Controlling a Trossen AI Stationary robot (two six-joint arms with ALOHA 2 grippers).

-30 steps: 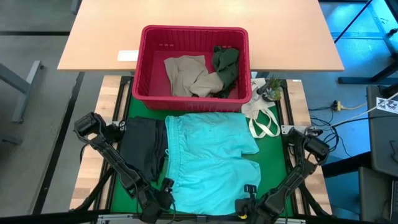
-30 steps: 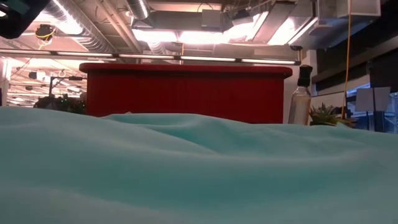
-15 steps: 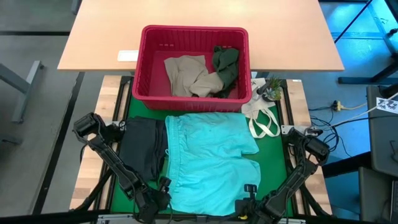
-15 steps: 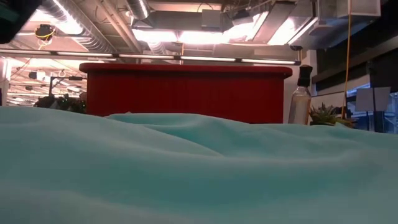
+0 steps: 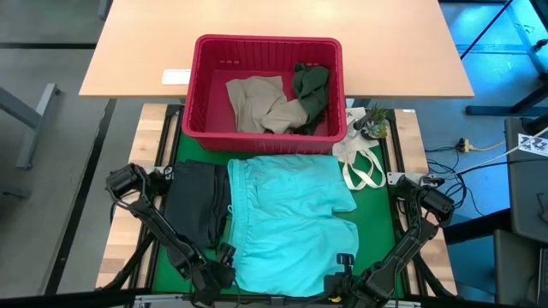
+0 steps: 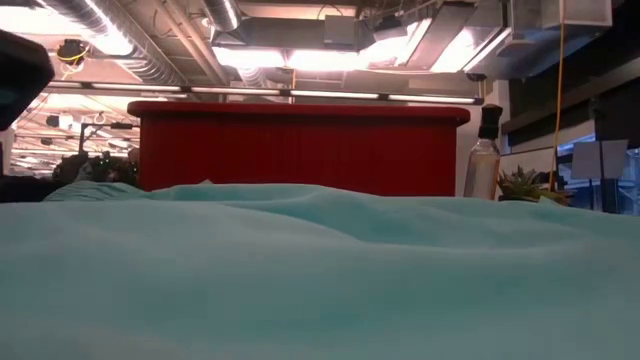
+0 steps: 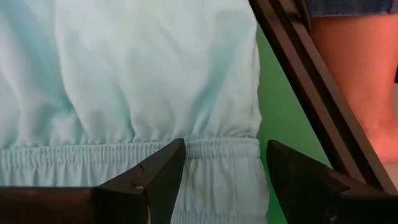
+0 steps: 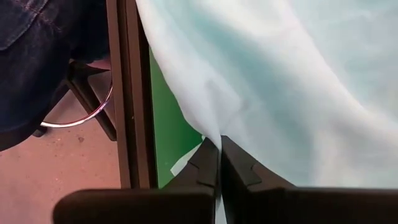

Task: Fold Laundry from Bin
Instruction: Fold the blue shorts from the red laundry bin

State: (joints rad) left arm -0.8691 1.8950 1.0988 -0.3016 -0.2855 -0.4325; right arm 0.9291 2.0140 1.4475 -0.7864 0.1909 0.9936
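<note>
uneven hold on the teal shorts risks a skewed fold

the light teal cloth shorts (image 5: pixel 291 224) lie spread flat on the green mat (image 5: pixel 377 218), just in front of the rectangular red plastic laundry bin (image 5: pixel 265 85). the right gripper (image 8: pixel 219 163) has its fingers pressed together, pinching the near edge of the teal fabric at the mat's front edge. the left gripper (image 7: pixel 225 163) has its fingers spread wide, standing either side of the gathered elastic waistband, not clamped on it.

the likely trouble is a lopsided lift: if the right arm pulls while the left has no hold, the shorts would drag and twist and the fold would come out crooked. the left fingers could also close on only the top layer of the waistband, so the lower layer sags free. the pinch on the right looks thin, right at the hem, and may slip.

a folded black cloth garment (image 5: pixel 197 205) lies just beside the shorts on the left. a beige-tan garment (image 5: pixel 257 103) and a dark olive green garment (image 5: pixel 310 90) are in the bin. a white cloth bag with loop handles (image 5: pixel 360 162) and a small potted plant (image 5: pixel 373 121) sit to the right, with a pale wooden table (image 5: pixel 137 51) behind the bin. overhead lights and ducts show in the low view; a person's denim-clad leg (image 8: pixel 37 56) shows beyond the table frame.
</note>
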